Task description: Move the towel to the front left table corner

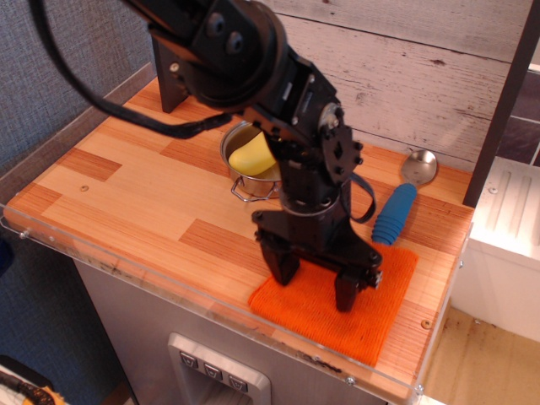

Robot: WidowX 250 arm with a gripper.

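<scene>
The orange towel [371,316] lies flat on the table [126,194] near the front right, close to the clear plastic rim. My gripper [314,280] stands upright over the towel's middle. Its two black fingers [283,266] are spread apart, and their tips rest on or just above the cloth. The jaws are open and hold nothing. The arm hides part of the towel's far edge.
A steel pot [240,181] with a yellow banana-like object [251,156] in it stands behind the gripper, partly hidden by the arm. A blue-handled spoon [395,215] lies at the back right, just behind the towel. A white cabinet stands off the right edge.
</scene>
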